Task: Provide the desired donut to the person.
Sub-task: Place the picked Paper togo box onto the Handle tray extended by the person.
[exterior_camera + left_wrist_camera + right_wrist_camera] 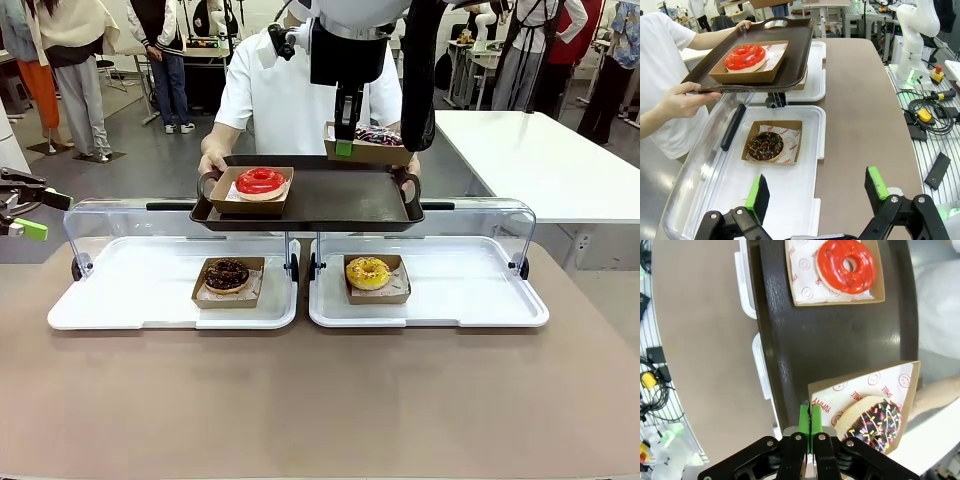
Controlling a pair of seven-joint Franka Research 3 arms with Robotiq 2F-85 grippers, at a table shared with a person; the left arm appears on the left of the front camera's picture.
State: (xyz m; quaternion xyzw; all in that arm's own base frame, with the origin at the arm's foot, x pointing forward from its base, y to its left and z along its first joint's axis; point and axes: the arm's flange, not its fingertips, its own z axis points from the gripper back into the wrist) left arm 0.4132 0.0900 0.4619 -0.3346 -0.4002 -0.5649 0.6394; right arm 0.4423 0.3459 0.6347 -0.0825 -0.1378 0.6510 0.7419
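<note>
Right gripper, black with green pads, pinched tight on the near wall of a brown cardboard tray carrying a chocolate-iced ring donut with coloured sprinkles; held above the right end of the dark brown rectangular serving tray. Whether the box touches that tray, cannot tell. Person in a plain white short-sleeved shirt holds the serving tray by both ends over the far edge of the table. Red-glazed donut in its own cardboard box sits on the tray's left end. Left gripper spread wide, nothing between the pads, out to the left of the left white display tray. Dark chocolate donut there; yellow donut on the right one.
</note>
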